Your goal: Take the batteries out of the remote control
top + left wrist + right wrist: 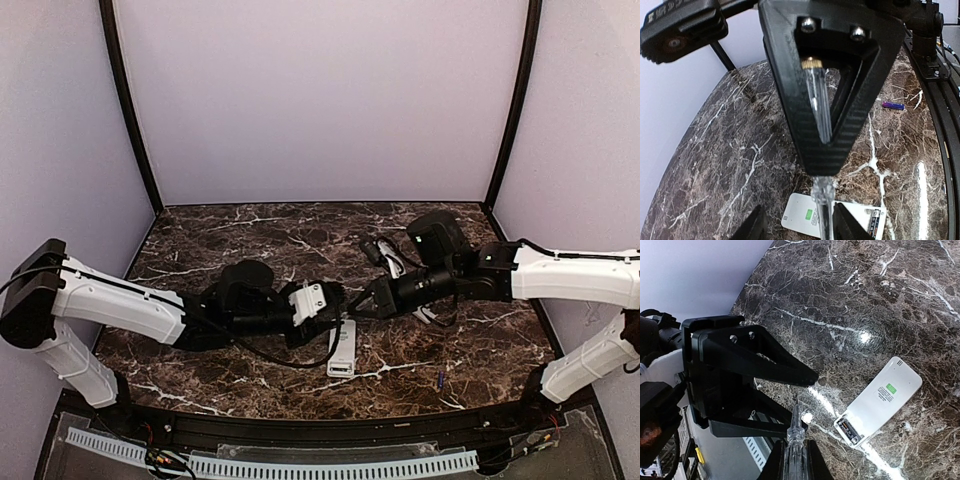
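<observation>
One battery (875,222) sits inside the remote control (882,400); left tool (801,227) gapes empty, right tool (795,465) pinches clear rod (795,432).

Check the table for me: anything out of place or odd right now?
One slim dark purple battery lies loose on the marble table near its front edge, well apart from the slim white plastic remote control, whose battery bay is open at one end. Nothing else looks odd.
</observation>
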Action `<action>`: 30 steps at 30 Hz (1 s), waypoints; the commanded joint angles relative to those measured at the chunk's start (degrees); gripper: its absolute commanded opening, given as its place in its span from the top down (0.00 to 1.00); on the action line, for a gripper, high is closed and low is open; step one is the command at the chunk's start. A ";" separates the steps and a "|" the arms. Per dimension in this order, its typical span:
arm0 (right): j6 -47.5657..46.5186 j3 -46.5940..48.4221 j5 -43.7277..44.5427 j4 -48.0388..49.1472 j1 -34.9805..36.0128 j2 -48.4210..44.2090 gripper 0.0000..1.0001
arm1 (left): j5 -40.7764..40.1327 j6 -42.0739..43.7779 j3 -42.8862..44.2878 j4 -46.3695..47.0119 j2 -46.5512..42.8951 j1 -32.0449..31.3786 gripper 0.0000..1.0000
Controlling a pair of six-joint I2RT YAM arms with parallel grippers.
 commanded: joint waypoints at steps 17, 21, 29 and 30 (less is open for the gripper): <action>0.53 -0.52 -6.78 1.57 -1.16 -1.84 1.00 | 2.99 9.03 4.86 -0.66 1.51 -0.16 1.00; 0.51 -0.63 -9.33 0.44 -2.00 -2.26 0.76 | 4.20 10.74 5.26 -2.40 1.21 -0.17 1.00; -0.47 0.43 -14.75 -3.30 -4.36 -3.62 0.46 | 6.09 12.36 4.92 -3.54 0.04 -0.16 1.00; -0.58 0.62 -15.31 -3.77 -4.59 -3.73 0.45 | 6.24 12.55 4.86 -3.69 -0.03 -0.16 1.00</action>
